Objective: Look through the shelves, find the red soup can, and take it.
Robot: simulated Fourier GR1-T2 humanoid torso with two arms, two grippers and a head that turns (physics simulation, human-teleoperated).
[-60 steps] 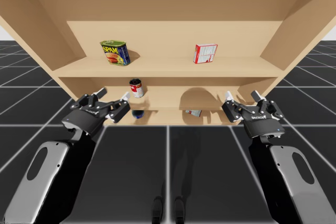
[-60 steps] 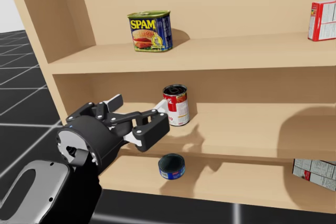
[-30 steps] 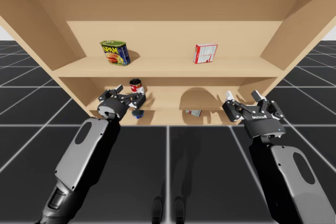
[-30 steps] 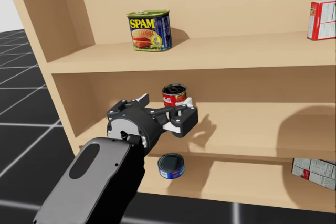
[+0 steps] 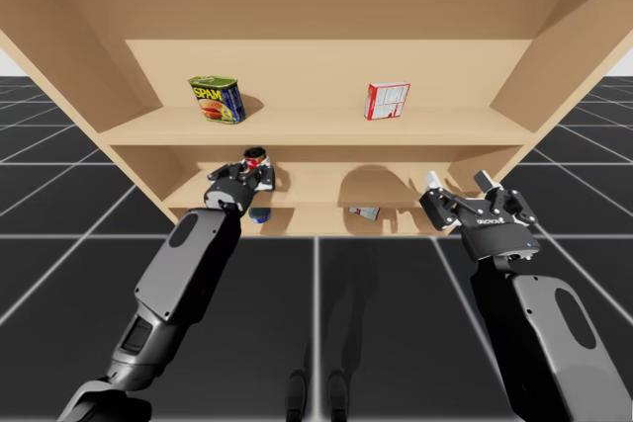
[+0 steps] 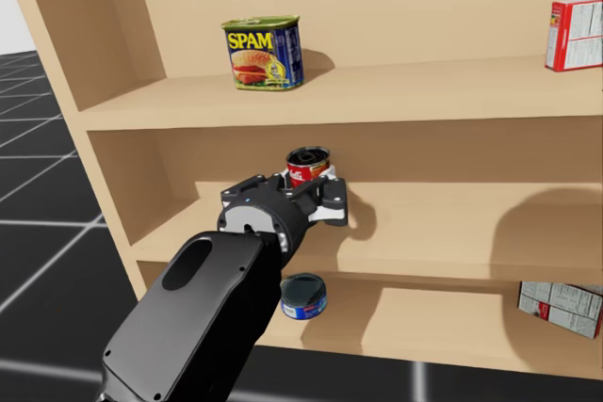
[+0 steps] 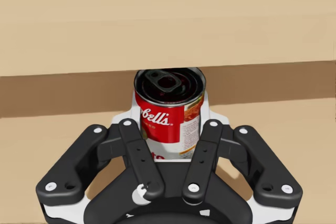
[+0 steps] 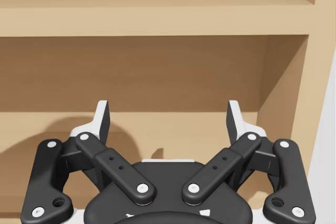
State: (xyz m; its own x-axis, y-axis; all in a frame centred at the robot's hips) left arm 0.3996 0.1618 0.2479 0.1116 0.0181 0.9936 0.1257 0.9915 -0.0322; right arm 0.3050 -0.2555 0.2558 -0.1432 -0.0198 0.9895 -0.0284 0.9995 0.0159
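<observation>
Left jaws clamped, one red soup can (image 7: 169, 111)

My left arm (image 5: 188, 264) reaches forward, jaws clamped on the red soup can (image 7: 169, 109); my right arm (image 5: 544, 333) holds jaws spread.

Bright, even light; soft blurred shadows on middle shelf (image 5: 307, 193).

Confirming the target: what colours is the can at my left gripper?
The soup can is red above, white below; left wrist view shows it best.
</observation>
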